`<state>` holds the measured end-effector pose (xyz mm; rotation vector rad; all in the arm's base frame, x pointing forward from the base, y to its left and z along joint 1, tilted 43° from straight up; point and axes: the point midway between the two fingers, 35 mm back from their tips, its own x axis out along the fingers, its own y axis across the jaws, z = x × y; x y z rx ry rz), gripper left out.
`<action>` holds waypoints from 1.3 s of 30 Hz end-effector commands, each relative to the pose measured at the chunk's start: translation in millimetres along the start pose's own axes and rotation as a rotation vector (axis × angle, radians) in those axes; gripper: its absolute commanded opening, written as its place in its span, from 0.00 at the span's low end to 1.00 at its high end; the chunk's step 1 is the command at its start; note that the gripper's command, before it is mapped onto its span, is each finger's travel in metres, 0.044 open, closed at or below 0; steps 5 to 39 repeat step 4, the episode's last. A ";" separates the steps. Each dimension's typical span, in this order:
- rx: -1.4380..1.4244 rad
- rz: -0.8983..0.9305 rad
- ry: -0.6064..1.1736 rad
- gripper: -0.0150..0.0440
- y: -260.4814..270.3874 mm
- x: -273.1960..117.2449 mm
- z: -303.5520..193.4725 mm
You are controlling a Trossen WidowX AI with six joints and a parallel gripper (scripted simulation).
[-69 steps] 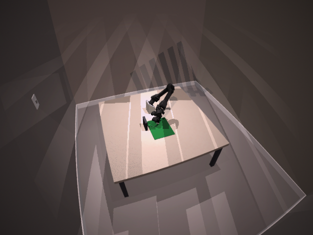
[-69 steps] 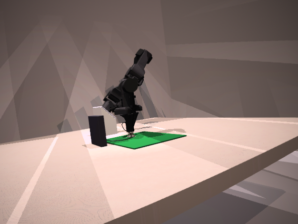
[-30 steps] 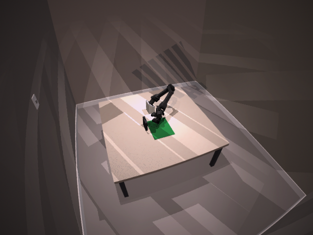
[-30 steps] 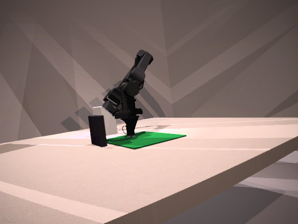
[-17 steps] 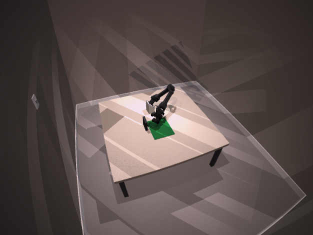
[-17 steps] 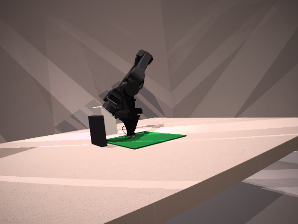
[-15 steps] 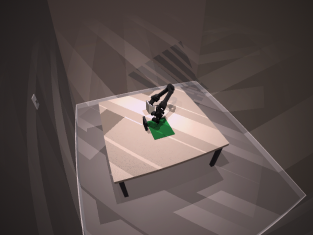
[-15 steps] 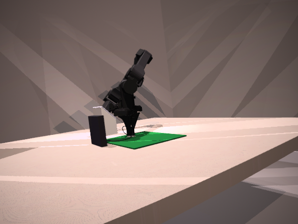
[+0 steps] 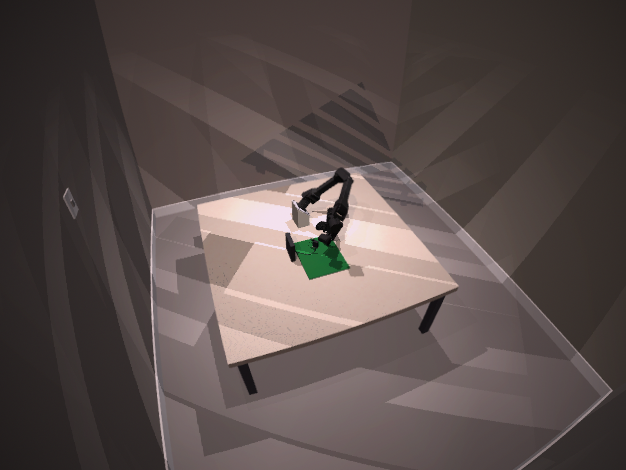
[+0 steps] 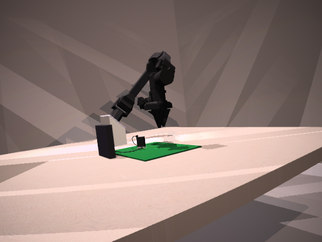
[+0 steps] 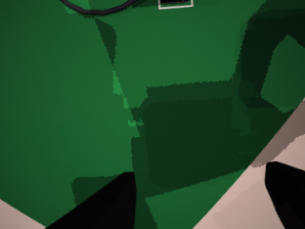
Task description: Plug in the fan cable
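The green board (image 9: 316, 268) (image 10: 148, 156) (image 11: 44, 108) lies flat on the table. The black plug (image 9: 314, 244) (image 10: 141, 141) stands upright at the small pale-rimmed header (image 10: 142, 147) (image 11: 176, 7) on the board. Whether it is fully down cannot be told. The dark cable (image 10: 127, 151) (image 11: 100, 12) loops from it across the board to the dark upright fan block (image 9: 290, 246) (image 10: 105, 141). My gripper (image 10: 161, 126) (image 11: 200, 177) is open and empty, raised well above the board and off to one side of the plug. It touches neither.
A pale upright panel (image 9: 300, 215) (image 10: 119, 133) stands behind the fan block, near the arm's base. The wooden table (image 9: 283, 313) (image 10: 181, 182) carries everything. Shadows of the arm fall across the board.
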<state>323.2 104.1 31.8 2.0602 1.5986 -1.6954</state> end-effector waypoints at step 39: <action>0.005 -0.015 -0.001 0.69 -12.2 2.9 -30.4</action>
